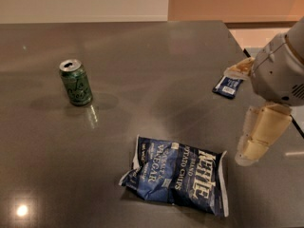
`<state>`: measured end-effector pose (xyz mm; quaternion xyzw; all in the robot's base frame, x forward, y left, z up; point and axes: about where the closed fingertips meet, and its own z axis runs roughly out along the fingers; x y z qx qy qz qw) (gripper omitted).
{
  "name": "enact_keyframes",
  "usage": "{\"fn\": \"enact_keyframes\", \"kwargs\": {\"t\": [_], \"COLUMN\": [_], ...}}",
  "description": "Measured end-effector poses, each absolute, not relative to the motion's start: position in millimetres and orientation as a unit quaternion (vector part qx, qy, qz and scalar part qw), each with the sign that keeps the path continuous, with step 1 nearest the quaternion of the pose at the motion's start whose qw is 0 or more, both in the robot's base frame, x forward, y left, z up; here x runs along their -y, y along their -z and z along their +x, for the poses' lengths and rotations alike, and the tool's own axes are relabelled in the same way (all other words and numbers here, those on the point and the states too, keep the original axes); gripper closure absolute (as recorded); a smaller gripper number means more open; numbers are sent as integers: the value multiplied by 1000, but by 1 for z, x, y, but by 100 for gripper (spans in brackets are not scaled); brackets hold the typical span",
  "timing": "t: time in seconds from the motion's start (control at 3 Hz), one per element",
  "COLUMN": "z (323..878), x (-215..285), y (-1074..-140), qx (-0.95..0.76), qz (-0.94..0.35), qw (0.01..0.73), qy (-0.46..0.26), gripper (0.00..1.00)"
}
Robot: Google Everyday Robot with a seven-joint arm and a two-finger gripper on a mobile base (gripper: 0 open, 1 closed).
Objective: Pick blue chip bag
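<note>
The blue chip bag (178, 175) is a crinkled dark-blue Kettle bag with white lettering. It lies flat on the dark table (142, 80), front centre. My gripper (236, 116) hangs over the table's right side, just right of the bag and above its right end. One beige finger (259, 137) points down beside the bag's right edge. The other finger (239, 68) sits higher, near the small blue packet. The fingers stand apart and hold nothing.
A green can (76, 82) stands upright at the left. A small flat blue packet (228, 86) lies near the table's right edge, partly behind the gripper. The table's right edge (247, 51) runs close behind the arm.
</note>
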<state>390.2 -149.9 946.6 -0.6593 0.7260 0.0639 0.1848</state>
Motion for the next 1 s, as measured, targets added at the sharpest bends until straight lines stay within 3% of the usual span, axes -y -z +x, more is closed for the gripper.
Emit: {"fn": "enact_keyframes", "kwargs": {"t": [1.0], "z": [347], "x": [94], "y": [-873], "qx": [-666], "qz": [-712], "qw": [172], "qy": [-140], "gripper": [0]}}
